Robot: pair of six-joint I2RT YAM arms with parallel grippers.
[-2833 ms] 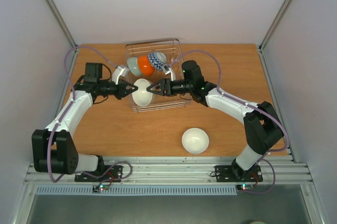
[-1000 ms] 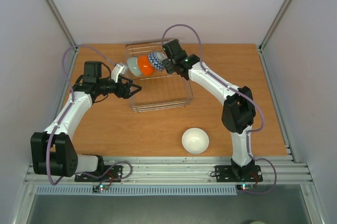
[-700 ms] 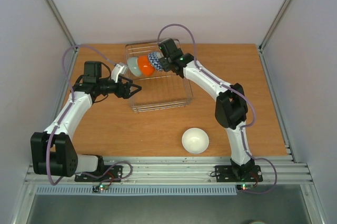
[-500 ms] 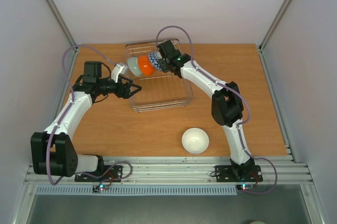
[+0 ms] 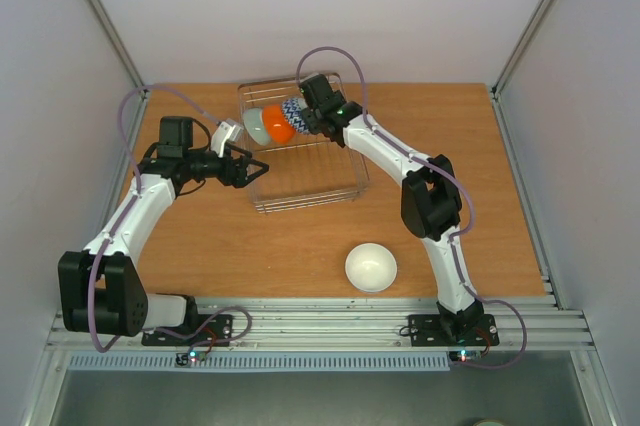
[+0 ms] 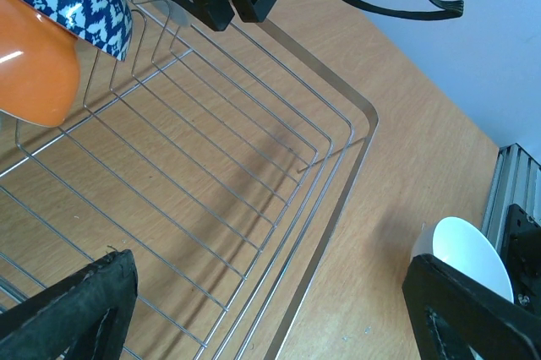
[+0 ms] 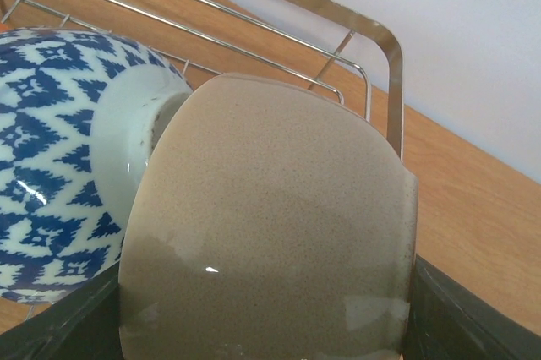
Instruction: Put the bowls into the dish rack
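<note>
Sitting in right gripper (image 5: pixel 306 113), cream bowl (image 7: pixel 270 233), touching patterned bowl (image 7: pixel 51 149)

Right wrist cam: the cream bowl (image 7: pixel 270 225) is filling the shot, running off the bottom edge and hiding most of the fingers (image 7: pixel 473 318), and the zigzag bowl (image 7: pixel 51 166) is getting cropped at the left. From overhead, the right tool (image 5: pixel 306 118) is covering nearly all of that cream bowl. Left wrist cam: the orange bowl (image 6: pixel 30 68) is getting cut by the left edge, and a finger of the left tool (image 6: pixel 270 305) is blocking part of the white bowl (image 6: pixel 465 263).
</note>
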